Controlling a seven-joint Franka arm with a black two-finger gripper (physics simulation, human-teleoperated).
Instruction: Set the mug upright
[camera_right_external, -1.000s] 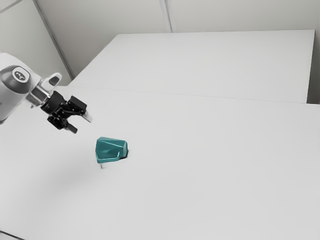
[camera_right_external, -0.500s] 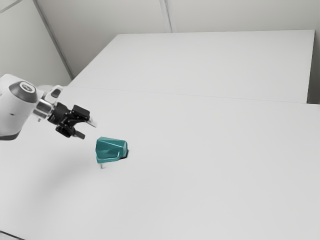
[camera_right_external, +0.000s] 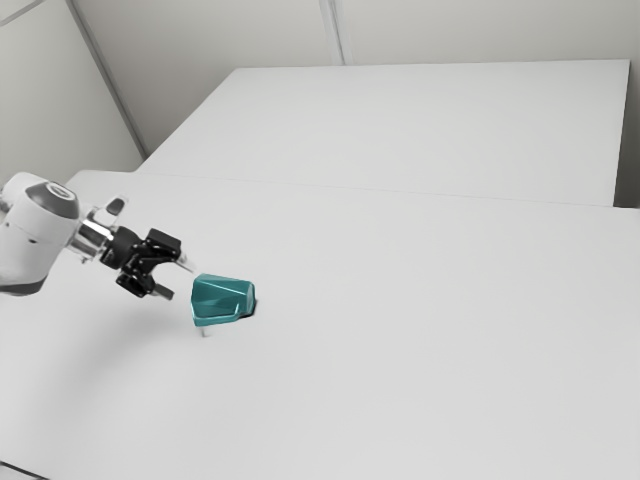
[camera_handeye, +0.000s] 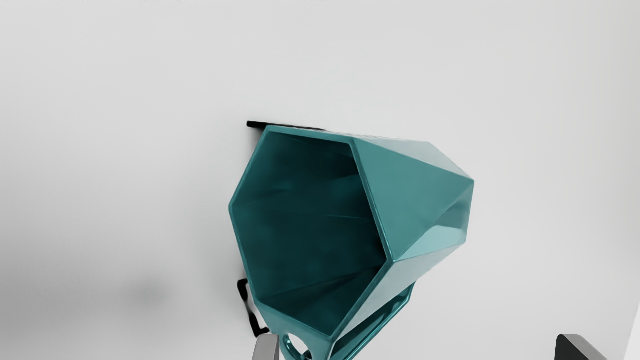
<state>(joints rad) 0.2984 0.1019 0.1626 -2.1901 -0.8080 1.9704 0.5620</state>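
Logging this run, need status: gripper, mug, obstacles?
Gripper open, short of the mug. Mug lying on its side on the table, mouth facing gripper. No obstacle seen between them.

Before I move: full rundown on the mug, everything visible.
Teal mug, glossy, faceted, maybe ceramic. It lies on its side on the white table, angular mouth facing the end effector, nothing visible inside. Handle juts from one side. End effector open, not gripping it; light contact unclear.

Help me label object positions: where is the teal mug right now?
The teal mug lies on its side on the table, toward the exterior view's left, just beyond the open gripper.
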